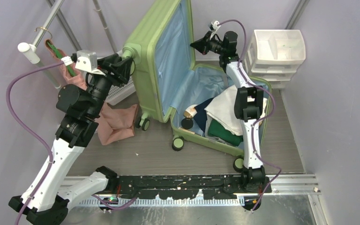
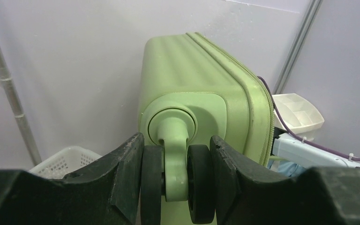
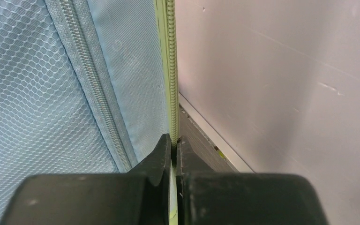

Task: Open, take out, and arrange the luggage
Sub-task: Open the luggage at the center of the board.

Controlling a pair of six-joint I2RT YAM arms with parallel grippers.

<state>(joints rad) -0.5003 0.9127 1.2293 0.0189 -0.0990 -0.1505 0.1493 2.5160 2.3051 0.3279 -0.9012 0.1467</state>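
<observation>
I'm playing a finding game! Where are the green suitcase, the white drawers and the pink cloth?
green suitcase (image 1: 145,61): top view, ribbed outer shell of the raised lid.
white drawers (image 1: 281,58): top view, front wall of the top drawer.
pink cloth (image 1: 117,124): top view, middle of the heap on the floor.

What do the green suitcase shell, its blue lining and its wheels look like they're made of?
The luggage shell looks like hard moulded plastic, matte light green, its ribs crisp. The lining seems thin woven fabric, pale blue, slightly shiny, with a honeycomb mesh panel beside a zip. The wheels have matte black tyres, probably rubber or soft plastic, on a green plastic fork.
</observation>
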